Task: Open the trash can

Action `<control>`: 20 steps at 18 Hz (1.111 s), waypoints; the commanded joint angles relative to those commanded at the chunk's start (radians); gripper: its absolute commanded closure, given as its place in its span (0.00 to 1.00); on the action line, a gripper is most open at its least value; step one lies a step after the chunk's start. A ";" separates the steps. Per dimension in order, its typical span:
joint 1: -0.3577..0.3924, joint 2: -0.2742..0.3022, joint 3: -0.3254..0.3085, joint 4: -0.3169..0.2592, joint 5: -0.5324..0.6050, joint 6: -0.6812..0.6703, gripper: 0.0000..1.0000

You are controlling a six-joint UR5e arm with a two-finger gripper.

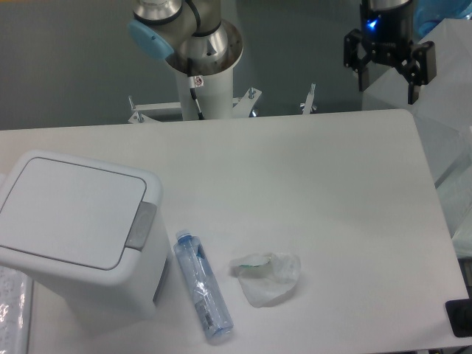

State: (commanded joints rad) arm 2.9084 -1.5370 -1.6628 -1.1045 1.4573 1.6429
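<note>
White worktop (310,177) fills most of my view, with grey floor behind it.

Nearest items, front edge: a clear plastic bottle (202,286) lies on its side, cap end pointing away from me, its body slanting toward the front. Just beside it to the right, apart from it, sits a crumpled piece of clear plastic wrap (267,276) with a small green patch on it. A dark object (459,318) shows at the right edge, cut off by the frame; I cannot tell what it is.

Front left: the trash can (81,228), white, boxy, rounded corners. Its flat lid (66,210) lies shut. The grey push-button (141,226) sits on the rim at the side facing the bottle. The bottle's cap end lies just beside the can's lower wall.

Mid worktop: bare surface between these items and the far edge.

Far side: the arm's base column (203,77) stands behind the worktop, centre-left. The tool (389,65) hangs above the far right corner, well apart from the trash can, black fingers spread with nothing between them, a blue light lit above them.
</note>
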 joint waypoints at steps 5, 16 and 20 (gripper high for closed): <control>-0.002 0.002 0.002 0.000 -0.003 0.000 0.00; -0.075 -0.021 0.055 -0.005 -0.222 -0.319 0.00; -0.136 -0.037 0.089 -0.003 -0.268 -0.547 0.00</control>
State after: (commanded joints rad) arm 2.7720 -1.5739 -1.5739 -1.1075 1.1889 1.0958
